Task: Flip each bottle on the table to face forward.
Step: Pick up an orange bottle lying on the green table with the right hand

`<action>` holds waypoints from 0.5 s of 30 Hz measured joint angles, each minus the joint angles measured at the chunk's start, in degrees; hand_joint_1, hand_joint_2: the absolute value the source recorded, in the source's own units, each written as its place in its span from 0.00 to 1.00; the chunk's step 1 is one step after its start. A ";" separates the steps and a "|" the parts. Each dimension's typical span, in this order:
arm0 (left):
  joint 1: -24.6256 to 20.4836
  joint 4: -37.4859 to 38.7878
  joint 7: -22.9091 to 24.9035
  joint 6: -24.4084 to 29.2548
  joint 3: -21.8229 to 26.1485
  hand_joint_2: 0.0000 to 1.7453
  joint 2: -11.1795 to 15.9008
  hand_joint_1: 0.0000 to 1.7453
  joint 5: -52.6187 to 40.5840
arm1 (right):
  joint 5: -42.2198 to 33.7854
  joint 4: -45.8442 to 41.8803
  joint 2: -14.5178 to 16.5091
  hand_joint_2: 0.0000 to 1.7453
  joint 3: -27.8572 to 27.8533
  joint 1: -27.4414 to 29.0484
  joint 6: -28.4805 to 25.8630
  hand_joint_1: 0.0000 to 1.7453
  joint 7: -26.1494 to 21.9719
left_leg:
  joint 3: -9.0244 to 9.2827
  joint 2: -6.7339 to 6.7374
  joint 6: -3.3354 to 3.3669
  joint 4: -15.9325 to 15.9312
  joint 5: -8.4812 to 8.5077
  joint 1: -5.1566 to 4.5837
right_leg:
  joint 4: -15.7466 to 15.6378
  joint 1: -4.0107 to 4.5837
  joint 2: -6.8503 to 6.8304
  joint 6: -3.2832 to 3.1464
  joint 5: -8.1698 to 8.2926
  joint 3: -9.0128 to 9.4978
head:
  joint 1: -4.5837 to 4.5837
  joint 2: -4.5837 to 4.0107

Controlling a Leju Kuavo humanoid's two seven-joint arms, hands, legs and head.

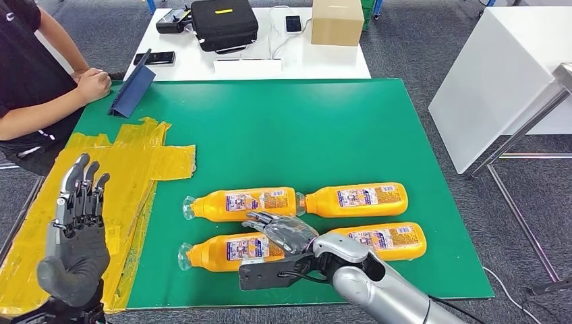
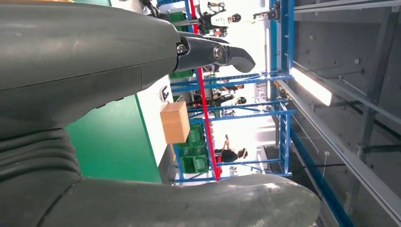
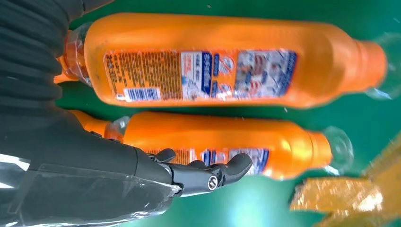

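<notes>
A robotics test lab in an industrial hall: a green work mat point(image 1: 283, 128) patched with yellow tape point(image 1: 131, 175) at 9 o'clock, a white bench point(image 1: 270, 64) at 12 o'clock carrying a black equipment case point(image 1: 224, 23), phones and a cardboard box point(image 1: 336, 21), grey carpet, and blue steel racking point(image 2: 236, 113) with green crates under strip lights

Four orange bottles point(image 1: 241, 204) carry white, blue and orange printed labels. The table point(image 1: 270, 128) is green, patched with yellow tape point(image 1: 135, 162). A brown box point(image 1: 336, 21) stands behind.
</notes>
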 joint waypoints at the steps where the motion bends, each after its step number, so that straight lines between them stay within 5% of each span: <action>1: -0.10 0.11 0.13 0.04 0.00 0.00 0.00 0.00 0.26 | 0.30 0.44 -0.01 1.00 0.43 -0.25 0.14 0.00 0.04 | 0.00 0.00 0.00 0.00 0.00 0.00 | 0.00 0.00 0.00 0.00 0.00 0.00 | 0.00 0.00; 11: -0.76 0.75 0.78 0.11 0.01 0.00 0.00 0.00 1.68 | 2.73 2.97 -0.23 1.00 2.66 -1.35 0.95 0.00 0.19 | 0.00 0.00 0.00 0.00 0.00 0.00 | 0.00 0.00 0.00 0.00 0.00 0.00 | 0.00 0.00; 15: -1.86 1.74 1.31 -0.03 0.03 0.00 0.00 0.00 3.02 | 13.44 7.48 -1.10 1.00 6.69 -3.61 1.46 0.00 0.53 | 0.00 0.00 0.01 0.01 0.01 0.00 | 0.00 0.00 0.00 0.00 0.00 -0.01 | -0.02 0.00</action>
